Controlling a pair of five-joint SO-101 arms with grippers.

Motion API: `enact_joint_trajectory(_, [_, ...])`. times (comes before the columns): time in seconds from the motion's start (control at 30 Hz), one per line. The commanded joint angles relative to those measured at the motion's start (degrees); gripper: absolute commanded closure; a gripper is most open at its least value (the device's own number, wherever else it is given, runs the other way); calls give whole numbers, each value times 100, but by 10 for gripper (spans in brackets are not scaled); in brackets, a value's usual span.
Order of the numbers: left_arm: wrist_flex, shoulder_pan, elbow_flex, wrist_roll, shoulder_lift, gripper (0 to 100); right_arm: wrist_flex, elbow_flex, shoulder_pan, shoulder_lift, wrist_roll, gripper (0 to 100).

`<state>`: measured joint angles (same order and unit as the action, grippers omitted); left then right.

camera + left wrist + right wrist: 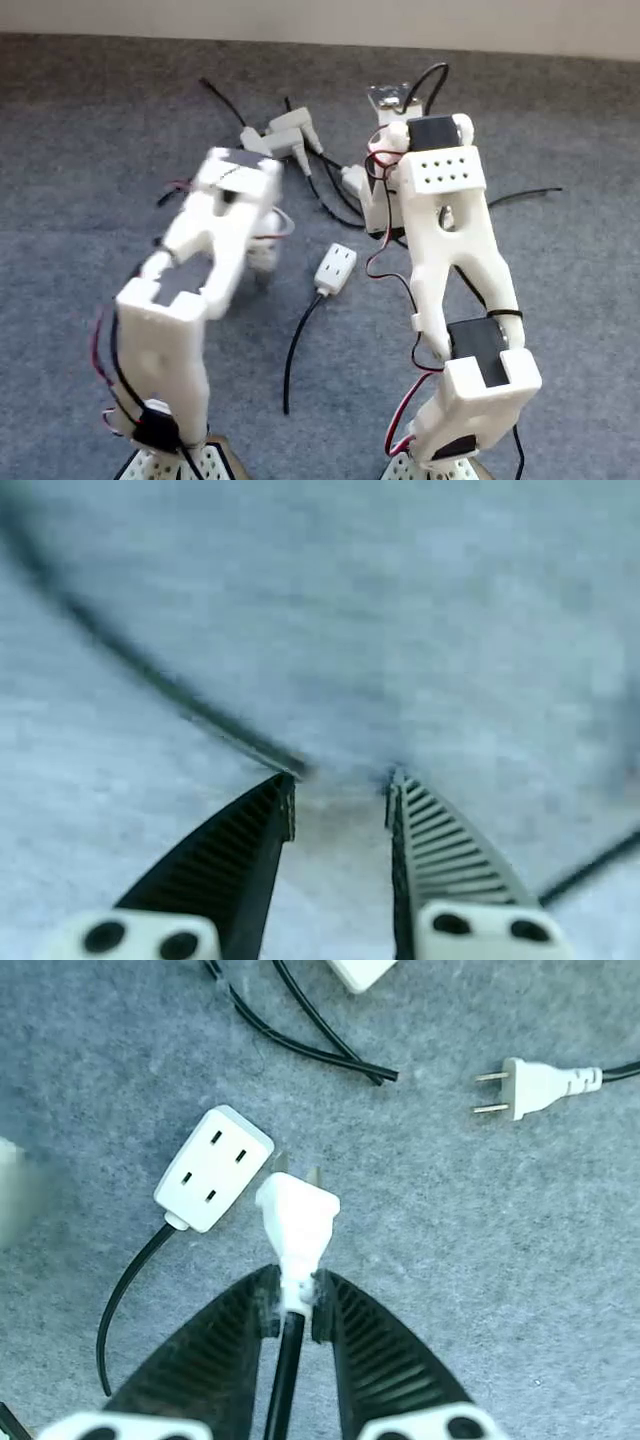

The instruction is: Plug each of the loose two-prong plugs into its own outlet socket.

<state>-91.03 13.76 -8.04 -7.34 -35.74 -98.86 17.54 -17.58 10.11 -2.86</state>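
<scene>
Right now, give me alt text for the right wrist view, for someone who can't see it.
The right gripper holds a white two-prong plug by its cord end, prongs pointing away, just beside a white outlet block on grey carpet. A second white plug lies loose farther off, near black cords.

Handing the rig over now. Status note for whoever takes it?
Left gripper: open, empty, over the carpet, near a black cable.
Right gripper: shut on a white plug; its prongs are beside the outlet socket, not in it.
Second plug: loose on the carpet.
Done: plugs at the back seated.
Left: seat the held plug, then the second one.
</scene>
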Motion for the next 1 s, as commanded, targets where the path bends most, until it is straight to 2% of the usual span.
enact_joint_trajectory(0.0, [-712,1051,-822,-70,-840,813,-233,57,84,-374,-176,992])
enact_joint_trajectory(0.13, [-888,1279,-1253,-712,-1103,814,-233,66,180,-374,-185,992])
enact_joint_trajectory(0.27, [-923,1578,-1314,-1029,-1095,814,-233,127,321,-374,-193,992])
enact_joint_trajectory(0.43, [-905,2000,-1376,-1662,-1095,814,-233,673,787,-374,-202,992])
enact_joint_trajectory(0.67, [-897,2369,-1455,-1793,-1095,815,-233,1288,1666,-365,-484,992])
enact_joint_trajectory(0.87, [-923,2800,-2105,-1802,-1095,815,-233,1648,2158,-365,-721,992])
enact_joint_trajectory(0.97, [-914,3143,-2475,-2171,-1095,815,-233,1763,2343,-365,-721,992])
